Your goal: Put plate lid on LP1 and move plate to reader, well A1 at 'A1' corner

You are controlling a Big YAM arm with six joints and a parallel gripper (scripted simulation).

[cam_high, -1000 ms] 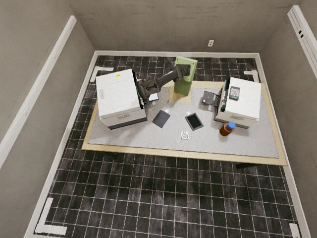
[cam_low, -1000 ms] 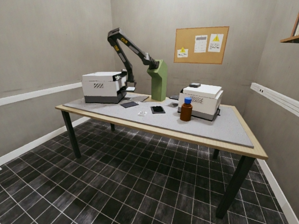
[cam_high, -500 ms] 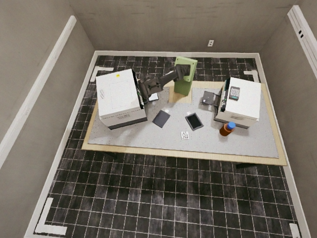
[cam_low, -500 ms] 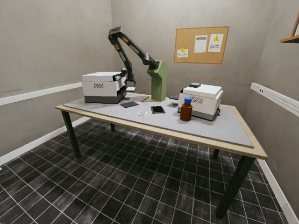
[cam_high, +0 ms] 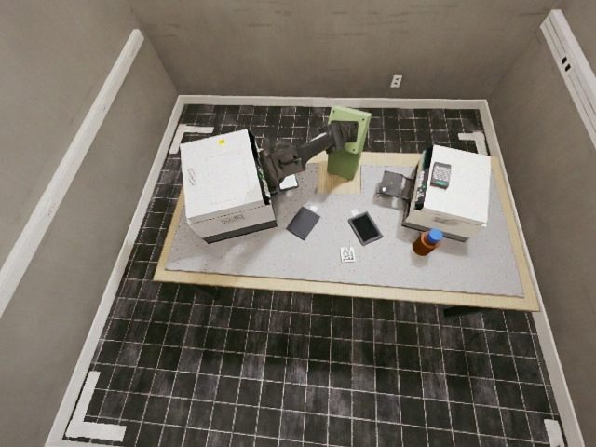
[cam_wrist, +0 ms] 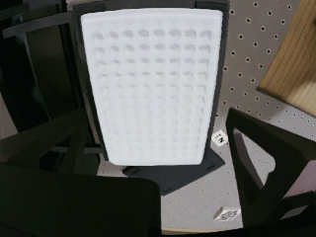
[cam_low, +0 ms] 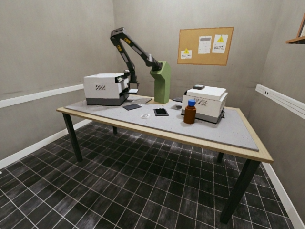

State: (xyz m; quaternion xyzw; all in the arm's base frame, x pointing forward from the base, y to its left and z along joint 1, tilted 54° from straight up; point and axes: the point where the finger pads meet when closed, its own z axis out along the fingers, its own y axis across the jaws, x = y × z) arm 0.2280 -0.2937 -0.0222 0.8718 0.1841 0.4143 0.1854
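The worktop (cam_high: 289,264) (cam_low: 209,129) (cam_wrist: 257,74) carries two white machines. The left one (cam_high: 221,180) (cam_low: 106,86) is presumably the reader, since the capped bottle stands upright beside the right one (cam_high: 457,184) (cam_low: 205,103), making that the dispenser. The claw (cam_high: 276,186) (cam_low: 137,85) (cam_wrist: 157,115) hangs wide and holds nothing at the left machine's near-centre side. The bottle (cam_high: 426,242) (cam_low: 189,114) is near right. The white plate (cam_high: 289,182) (cam_low: 133,90) (cam_wrist: 153,89) lies on the left stage (cam_wrist: 224,49), apparently transferred; its seating and A1 corner cannot be confirmed. The dark frame (cam_high: 353,225) (cam_low: 157,113) right of centre is probably LP1, perhaps bearing the lid. Moving clear seems to remain.
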